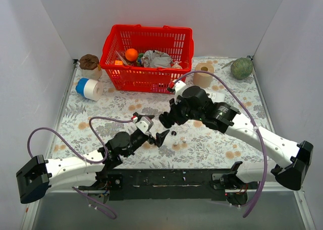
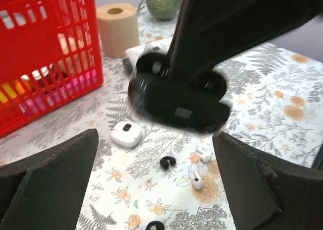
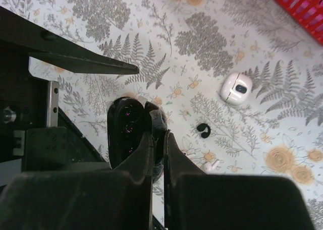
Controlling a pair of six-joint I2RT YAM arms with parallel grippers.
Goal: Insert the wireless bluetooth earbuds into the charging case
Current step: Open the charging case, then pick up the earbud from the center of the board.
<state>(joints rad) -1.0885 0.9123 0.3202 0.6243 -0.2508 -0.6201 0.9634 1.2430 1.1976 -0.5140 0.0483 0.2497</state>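
Observation:
My right gripper [image 3: 157, 135] is shut on the edge of an open black charging case [image 3: 132, 134] and holds it above the table; it also shows in the top view [image 1: 166, 120] and in the left wrist view [image 2: 176, 99]. Below it lie a black earbud [image 2: 167, 162], two white earbuds [image 2: 197, 179] [image 2: 203, 152], and another black earbud [image 2: 154, 225] at the frame's bottom edge. The black bud [image 3: 203, 130] and one white bud [image 3: 212, 165] show in the right wrist view. A shut white case [image 2: 126, 134] lies behind the buds. My left gripper [image 2: 156, 189] is open and empty above the buds [image 1: 175, 134].
A red basket [image 1: 146, 58] full of items stands at the back. A paper roll [image 1: 204, 74] and a green ball [image 1: 241, 68] are at the back right. A blue and white roll [image 1: 90, 89] and a brown object [image 1: 89, 62] are at the back left.

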